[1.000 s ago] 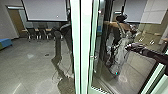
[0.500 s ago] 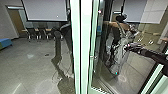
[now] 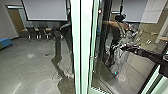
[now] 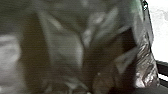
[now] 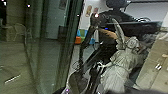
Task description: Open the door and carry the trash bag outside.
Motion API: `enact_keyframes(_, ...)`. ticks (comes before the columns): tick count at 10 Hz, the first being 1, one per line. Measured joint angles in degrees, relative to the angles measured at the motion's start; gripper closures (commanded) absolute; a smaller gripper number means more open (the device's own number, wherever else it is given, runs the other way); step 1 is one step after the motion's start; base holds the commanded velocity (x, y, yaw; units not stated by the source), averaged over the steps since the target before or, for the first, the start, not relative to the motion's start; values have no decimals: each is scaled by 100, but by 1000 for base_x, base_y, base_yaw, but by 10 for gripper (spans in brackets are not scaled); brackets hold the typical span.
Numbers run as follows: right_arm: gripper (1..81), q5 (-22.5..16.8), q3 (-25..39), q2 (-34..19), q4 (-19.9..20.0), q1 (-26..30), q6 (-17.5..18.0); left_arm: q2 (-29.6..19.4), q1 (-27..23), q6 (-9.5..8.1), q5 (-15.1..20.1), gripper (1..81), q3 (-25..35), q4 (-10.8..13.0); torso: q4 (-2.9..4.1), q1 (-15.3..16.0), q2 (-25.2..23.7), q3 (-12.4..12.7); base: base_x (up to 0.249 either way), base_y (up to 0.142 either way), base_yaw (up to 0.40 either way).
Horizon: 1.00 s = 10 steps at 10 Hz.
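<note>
The right gripper [image 3: 124, 47] reaches in from the right of the head view, in front of glass right of a pale upright door frame [image 3: 85, 50]. I cannot make out how that gripper is set. In the right wrist view, a glass panel with a dark edge [image 5: 56, 47] stands upright beside a mirrored or see-through robot shape. Creased, shiny dark plastic of the trash bag [image 4: 66, 50] lies very close to the left wrist camera. How the left gripper holds it, if at all, is hidden.
Chairs [image 3: 40, 32] stand at a table beyond the floor at left, below a screen [image 3: 46, 10]. A blue and green block seat [image 3: 5, 43] is at the left edge. A pale draped, winged figure [image 5: 120, 67] shows beyond or in the glass.
My right arm has reached farther left across the glass area, with its gripper slightly nearer the pale frame. The frame and the room hold the same place.
</note>
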Motion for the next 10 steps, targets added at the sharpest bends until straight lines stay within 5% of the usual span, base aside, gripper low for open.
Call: enact_keyframes(10, 10, 13, 41, -174, 0, -13, 9, 2, 15, 0, 0, 811, 0, 0, 0, 0, 0, 0, 0, 0, 0)
